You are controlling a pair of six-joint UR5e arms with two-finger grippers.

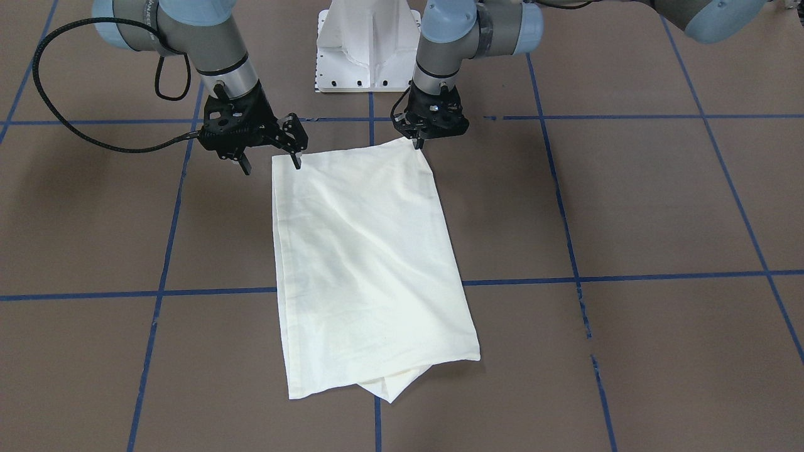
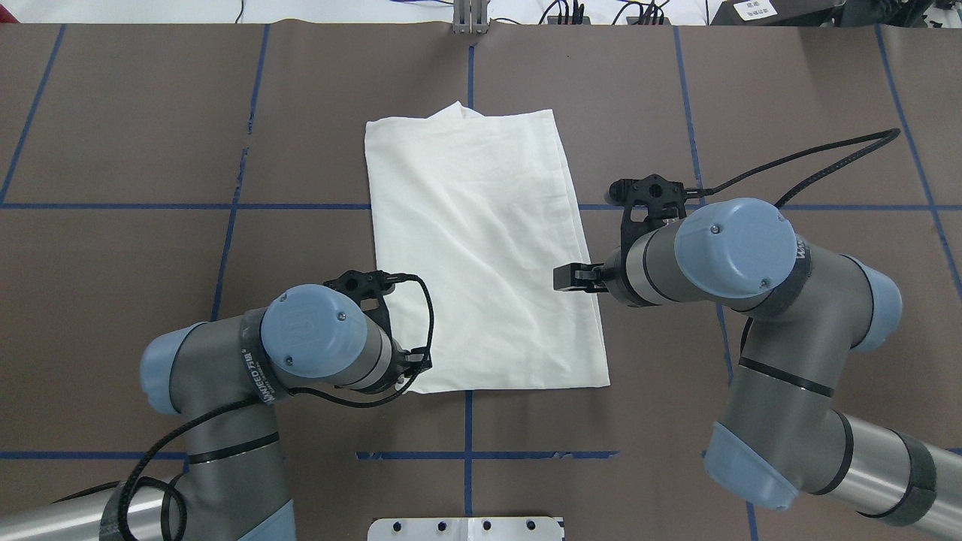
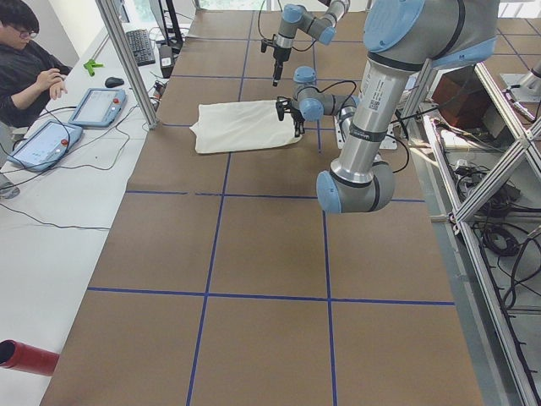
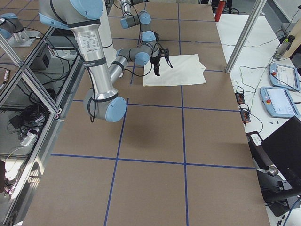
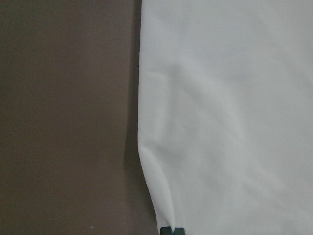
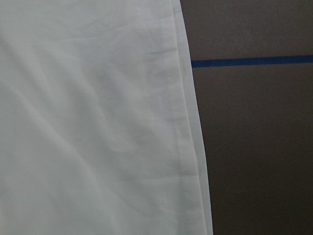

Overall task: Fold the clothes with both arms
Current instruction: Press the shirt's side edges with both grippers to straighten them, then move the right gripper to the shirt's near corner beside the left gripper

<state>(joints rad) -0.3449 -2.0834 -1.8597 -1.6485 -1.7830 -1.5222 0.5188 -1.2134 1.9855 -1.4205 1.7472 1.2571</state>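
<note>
Mid-fold, the left gripper (image 1: 418,143) seemed shut on 1 near corner of the shirt (image 1: 370,263), while the right gripper (image 1: 271,167) gaped empty at the other, needing to close before lifting.

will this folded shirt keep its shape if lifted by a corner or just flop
Probably floppy: the shirt lies flat with soft creases, so lifted by one corner it would likely sag and unfold. It looks thin, so likely light. An under-layer pokes out at one end, so pushing may bunch it.

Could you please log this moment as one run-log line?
shirt folded flat | right gripper open over robot-side corner | left gripper at other robot-side corner, grip unclear
</note>
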